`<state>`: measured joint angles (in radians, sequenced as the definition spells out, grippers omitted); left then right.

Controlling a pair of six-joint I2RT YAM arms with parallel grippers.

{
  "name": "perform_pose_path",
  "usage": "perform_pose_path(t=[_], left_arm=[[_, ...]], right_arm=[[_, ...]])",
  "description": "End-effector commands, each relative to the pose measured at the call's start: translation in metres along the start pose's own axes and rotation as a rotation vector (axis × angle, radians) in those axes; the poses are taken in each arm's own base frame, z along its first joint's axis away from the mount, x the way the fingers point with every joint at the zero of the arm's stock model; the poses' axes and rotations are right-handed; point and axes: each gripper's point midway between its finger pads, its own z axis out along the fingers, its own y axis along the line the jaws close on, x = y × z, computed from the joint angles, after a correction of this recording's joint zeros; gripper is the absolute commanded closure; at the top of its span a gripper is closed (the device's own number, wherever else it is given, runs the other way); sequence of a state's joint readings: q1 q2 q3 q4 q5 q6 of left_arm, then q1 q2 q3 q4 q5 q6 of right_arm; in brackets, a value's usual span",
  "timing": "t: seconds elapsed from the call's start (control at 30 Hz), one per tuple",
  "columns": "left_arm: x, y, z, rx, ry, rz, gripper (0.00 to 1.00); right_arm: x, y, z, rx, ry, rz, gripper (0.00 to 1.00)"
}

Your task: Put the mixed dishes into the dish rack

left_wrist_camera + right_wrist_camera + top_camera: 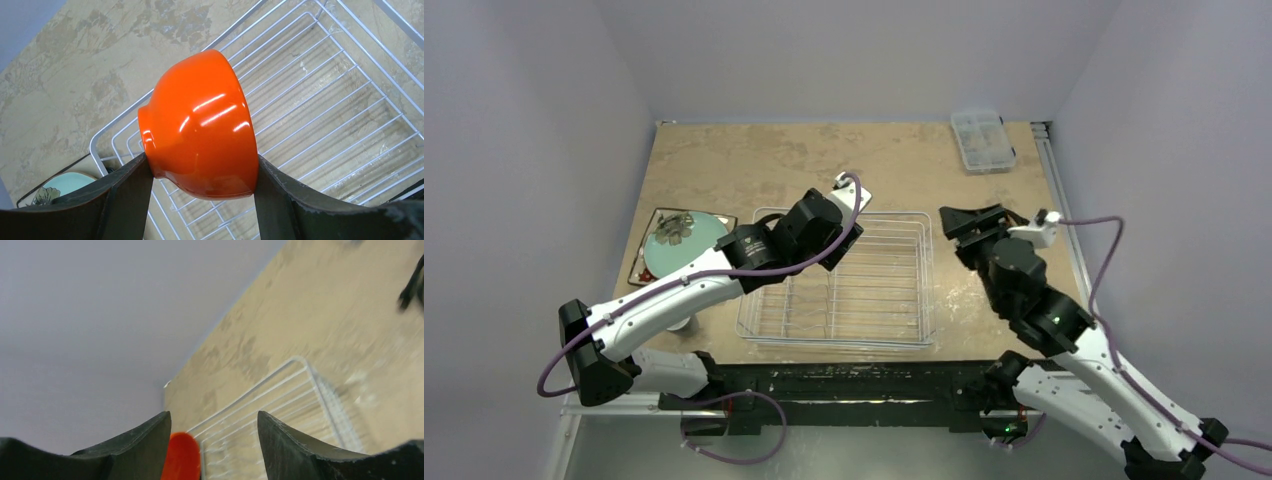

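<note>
While my left end effector (201,164) clamps the orange bowl (200,125) on its side above the far side of the dish rack (844,343), I should lower until the wires bear it, then release; my right end effector (214,417) hangs open.

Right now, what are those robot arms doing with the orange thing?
The left gripper is pinching an orange bowl, tipped on its side, over a corner of the wire dish rack. The right gripper is open and empty beside the rack. A teal plate sits on a flowery plate on the table, not loaded yet.
</note>
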<state>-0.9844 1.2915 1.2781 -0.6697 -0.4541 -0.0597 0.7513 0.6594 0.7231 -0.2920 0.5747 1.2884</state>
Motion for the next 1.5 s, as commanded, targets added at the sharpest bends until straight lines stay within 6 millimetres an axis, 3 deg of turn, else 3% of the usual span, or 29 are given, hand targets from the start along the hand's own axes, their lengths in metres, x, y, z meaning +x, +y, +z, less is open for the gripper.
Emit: perform_pose_path(t=[0.0,0.17,0.33,0.53,0.7,0.77,0.93,1.03,1.3,1.47], left_arm=[[-0.016,-0.003,0.0,-0.001,-0.062,-0.022,1.0],[-0.021,-0.016,0.004,-0.029,-0.039,0.021,1.0],[-0.021,-0.03,0.022,-0.106,-0.01,0.072,1.0],[-0.021,-0.056,0.053,-0.162,0.035,0.145,1.0],[-0.037,-0.082,0.073,-0.156,0.031,0.226,1.0],[-0.035,-0.098,0.086,-0.134,0.059,0.265,1.0],[-0.028,-0.111,0.106,-0.147,0.1,0.336,1.0],[-0.027,-0.115,0.116,-0.152,0.107,0.383,1.0],[-0.02,-0.12,0.134,-0.177,0.146,0.471,1.0],[-0.009,-0.119,0.144,-0.205,0.182,0.524,0.9]], right_arm=[[-0.085,-0.024,-0.023,0.286,-0.23,-0.641,0.35],[-0.095,-0.028,-0.032,0.345,-0.193,-0.819,0.33],[-0.097,-0.025,-0.047,0.22,-0.209,-0.748,0.32],[-0.114,-0.025,-0.08,0.102,-0.264,-0.634,0.32],[-0.138,-0.028,-0.105,0.087,-0.338,-0.571,0.32],[-0.153,-0.03,-0.12,0.092,-0.387,-0.521,0.32],[-0.187,-0.017,-0.163,-0.048,-0.494,-0.434,0.33],[-0.197,-0.019,-0.177,-0.087,-0.524,-0.406,0.33],[-0.207,-0.032,-0.187,-0.054,-0.535,-0.392,0.33],[-0.204,-0.029,-0.183,-0.059,-0.521,-0.397,0.33]])
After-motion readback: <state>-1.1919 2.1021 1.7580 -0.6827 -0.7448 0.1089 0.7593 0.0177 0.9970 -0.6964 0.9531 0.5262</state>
